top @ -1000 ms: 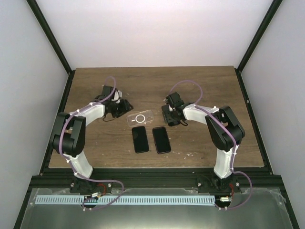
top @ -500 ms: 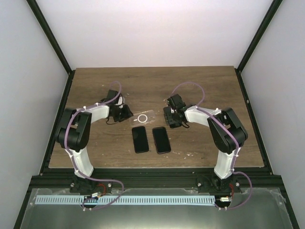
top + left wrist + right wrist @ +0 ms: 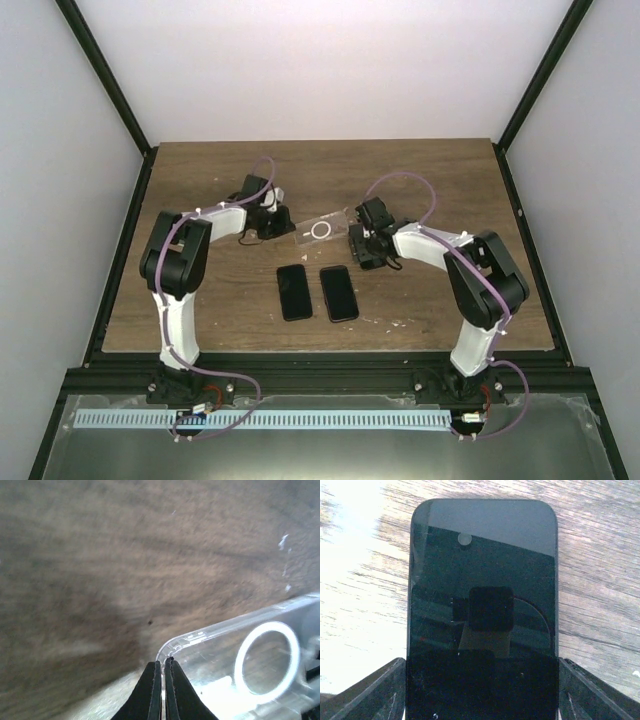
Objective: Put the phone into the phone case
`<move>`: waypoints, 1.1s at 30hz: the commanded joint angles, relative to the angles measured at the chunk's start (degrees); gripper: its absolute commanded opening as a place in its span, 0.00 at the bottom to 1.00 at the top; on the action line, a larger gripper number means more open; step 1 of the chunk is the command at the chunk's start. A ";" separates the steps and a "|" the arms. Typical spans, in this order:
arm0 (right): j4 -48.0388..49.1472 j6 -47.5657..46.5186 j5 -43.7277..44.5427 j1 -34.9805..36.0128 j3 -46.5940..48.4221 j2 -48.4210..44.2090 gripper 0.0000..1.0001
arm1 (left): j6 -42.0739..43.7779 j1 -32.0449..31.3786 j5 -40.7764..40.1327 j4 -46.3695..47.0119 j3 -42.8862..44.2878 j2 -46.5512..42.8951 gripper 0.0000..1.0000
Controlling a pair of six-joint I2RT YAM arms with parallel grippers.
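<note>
The phone [image 3: 482, 580] sits screen-up between the fingers of the right gripper [image 3: 482, 672]. In the right wrist view its long axis runs from 6 to 12 o'clock, straight out along the fingers, with the small camera hole at the 12 o'clock end. The two fingers press against the two long edges near the 6 o'clock end, so I judge that this gripper is clamped across the width of the phone and not only standing around it. The phone case [image 3: 322, 230] is clear, with a white ring in its back. In the top view it is just beside the phone, at about 9 o'clock from it, and its long axis goes roughly from 8 to 2 o'clock. Its 8 o'clock end is pinched by the left gripper [image 3: 163, 666] — the fingers are together on the thin rim at one corner, and the case seems to be lifted off the table [image 3: 200, 180] at a tilt. The coming move depends on this — the phone must travel toward 9 o'clock and its long axis must be turned parallel to the case; from above I cannot tell how far the two axes differ. A spare phone [image 3: 294, 292] and a second spare phone [image 3: 339, 292] lie flat at 6 o'clock of the case, apart from both grippers.
</note>
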 commanded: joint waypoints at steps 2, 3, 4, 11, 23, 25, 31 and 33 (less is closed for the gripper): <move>-1.34 1.48 1.61 -0.18 0.83 -3.84 0.72 | 5.20 0.05 0.99 1.19 3.73 -1.00 0.00; -2.17 1.99 2.18 -0.16 0.93 -4.17 0.72 | 6.37 0.04 -0.15 -0.13 4.62 -1.31 0.00; -2.97 2.50 3.03 -0.13 0.91 -4.64 0.72 | 7.91 0.00 -1.53 -2.16 5.76 -1.31 0.00; -6.06 4.98 4.02 -0.17 -0.68 -9.86 0.72 | 17.30 -1.48 -11.42 -10.08 5.38 -4.16 0.00; -5.99 2.99 3.59 -0.11 -3.76 -19.86 0.71 | 30.51 -3.86 -11.65 -8.86 10.47 -2.08 0.00; -5.55 2.47 3.64 -0.17 -3.74 -20.50 0.72 | 31.11 -4.27 -11.29 -9.38 11.83 -0.53 0.00; -4.03 1.06 0.08 -0.01 -1.23 -20.02 0.72 | 33.04 -5.23 -10.57 -9.73 13.80 2.98 0.04; -2.99 0.59 -1.13 0.04 -1.07 -19.96 0.72 | 33.26 -5.25 -9.95 -8.52 13.44 2.67 0.07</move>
